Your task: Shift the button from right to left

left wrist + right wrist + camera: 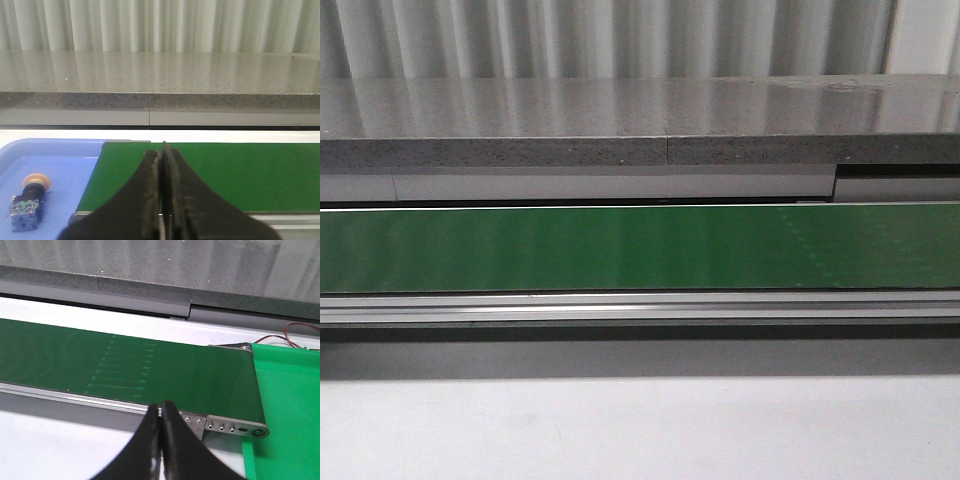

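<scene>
**Green belt bare, button already in the blue tray**

Green conveyor belt (640, 247) runs across the far side of the tabletop from the left edge to the right edge, and in the front view you have nothing on it and neither arm in sight. Your button (30, 200) shows only in the left wrist view: it lies on its side in the blue tray (60, 165) that sits just beside the belt's left end, toward the table's left edge, orange cap pointing away from the camera, contact block nearer to it. The left gripper (163, 190) is clenched with its fingers pressed together and nothing between them, well apart from the button. The right gripper (160, 440) is likewise clamped on nothing, held high and nearly level, short of the belt near its right end, where a green mat (285, 410) lies by the table's right edge.

Judging from this, the transfer looks done, or a fresh cycle is waiting to begin; the pictures cannot settle which. If another button arrives at the right end, you will need to open the right fingers first, then come down over the cap squarely. Otherwise, keep both arms clear of the tray.
</scene>
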Controlling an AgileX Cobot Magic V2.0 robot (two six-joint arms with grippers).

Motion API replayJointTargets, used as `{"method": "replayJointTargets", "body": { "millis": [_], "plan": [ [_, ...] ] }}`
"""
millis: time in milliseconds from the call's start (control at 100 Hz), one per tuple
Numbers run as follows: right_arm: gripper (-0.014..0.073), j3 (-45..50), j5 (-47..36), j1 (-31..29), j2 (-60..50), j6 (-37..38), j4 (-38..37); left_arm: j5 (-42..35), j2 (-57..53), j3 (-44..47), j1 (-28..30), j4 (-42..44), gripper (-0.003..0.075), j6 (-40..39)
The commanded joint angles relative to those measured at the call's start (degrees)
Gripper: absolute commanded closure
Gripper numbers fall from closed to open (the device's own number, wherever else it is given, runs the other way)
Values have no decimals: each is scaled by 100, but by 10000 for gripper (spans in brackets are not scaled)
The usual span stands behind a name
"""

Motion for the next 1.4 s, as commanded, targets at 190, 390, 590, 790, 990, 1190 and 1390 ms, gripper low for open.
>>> {"method": "replayJointTargets", "body": {
  "millis": [190,390,590,790,990,1190,1390],
  "plan": [
    [660,-119,-446,0,74,-61,6,-441,-195,150,4,0,740,-65],
    [660,245,-1553,-117,74,-61,-81,-441,-195,150,4,0,740,-65],
    [660,1279,-4251,-239,74,65,-70,-441,-195,150,4,0,740,-65],
    [660,2187,-5486,-239,72,400,-75,-441,-195,150,4,0,740,-65],
    [660,2611,-5091,-246,-284,548,-107,-441,-195,150,4,0,740,-65],
    [660,2622,-4858,-366,-775,605,-312,-441,-195,150,4,0,740,-65],
    [660,2622,-4847,-372,-770,605,-312,-441,-195,150,4,0,740,-65]
  ]
}}
